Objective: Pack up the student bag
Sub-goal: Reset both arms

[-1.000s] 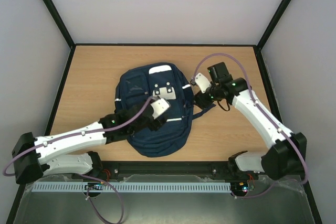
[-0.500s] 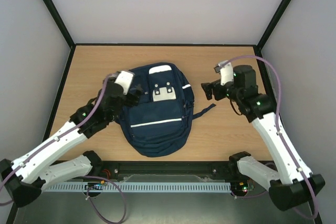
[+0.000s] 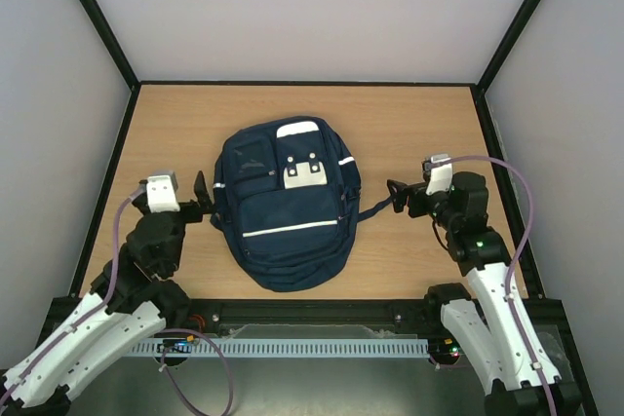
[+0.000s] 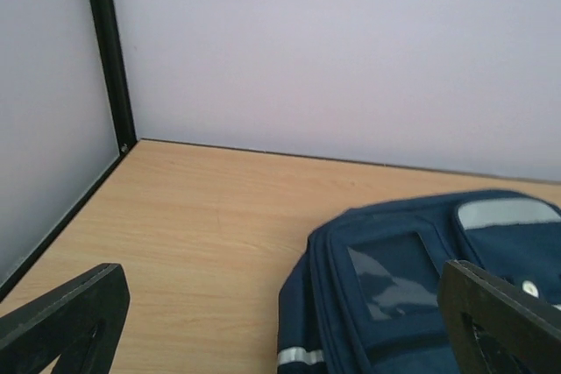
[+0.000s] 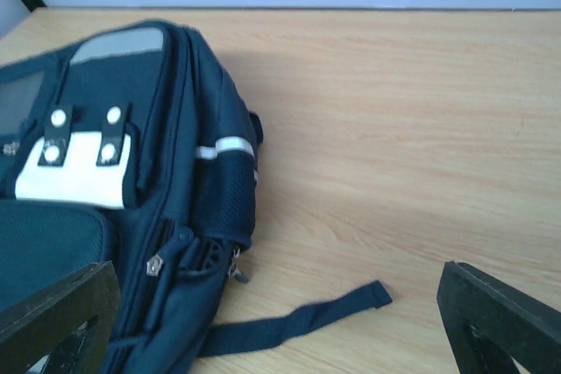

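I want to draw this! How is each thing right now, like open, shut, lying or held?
Bag: lying flat, front up, not held.
Strap: loose, lying beside the bag.
Left pincer: open, empty, beside the bag.
Right pincer: open, empty, by the strap's end.

Before you, a navy bag (image 3: 288,245) crossed by thin white stripes (image 3: 290,229), with a light grey patch (image 3: 305,172) dotted with pale studs (image 5: 113,115) and a navy strap (image 5: 289,326). The desk (image 3: 419,133) is pale, fine-grained wood edged in black. Your left arm (image 3: 88,338) and right arm (image 3: 497,328) are white with black joints and purple cables (image 3: 119,241). The walls (image 3: 312,7) are pale lilac-grey.
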Action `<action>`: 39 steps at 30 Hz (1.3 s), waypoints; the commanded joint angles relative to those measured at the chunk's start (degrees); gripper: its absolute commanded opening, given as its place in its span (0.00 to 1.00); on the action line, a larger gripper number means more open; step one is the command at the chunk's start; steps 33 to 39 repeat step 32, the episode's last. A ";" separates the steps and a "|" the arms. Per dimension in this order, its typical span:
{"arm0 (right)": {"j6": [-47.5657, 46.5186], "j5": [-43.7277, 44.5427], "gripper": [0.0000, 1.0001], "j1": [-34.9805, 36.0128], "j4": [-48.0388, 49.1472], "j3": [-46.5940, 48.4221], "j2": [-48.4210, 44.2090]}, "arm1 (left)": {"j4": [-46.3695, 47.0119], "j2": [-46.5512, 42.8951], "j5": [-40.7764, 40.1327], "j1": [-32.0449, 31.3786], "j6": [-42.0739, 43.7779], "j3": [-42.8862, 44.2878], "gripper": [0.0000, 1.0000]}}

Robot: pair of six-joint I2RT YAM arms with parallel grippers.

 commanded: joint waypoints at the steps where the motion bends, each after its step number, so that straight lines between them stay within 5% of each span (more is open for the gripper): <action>1: 3.92 1.36 0.99 -0.47 5.47 -0.08 -2.19 | 2.36 -0.29 -5.48 0.33 0.25 0.59 0.99; 7: 9.60 9.77 0.99 -0.90 7.16 0.08 -4.90 | -7.49 18.70 -4.96 1.45 -9.20 10.47 0.99; 11: 9.39 9.49 0.99 -1.29 7.21 -0.05 -5.04 | -9.06 27.64 8.39 9.74 -13.06 13.99 0.99; 20: 8.61 7.34 0.99 -1.30 6.92 -0.11 -5.74 | -2.36 19.77 10.80 11.13 -10.05 7.18 0.99; 39: 8.09 4.82 0.99 -1.40 6.50 0.00 -4.95 | -4.18 21.75 10.24 11.11 -11.07 8.45 0.99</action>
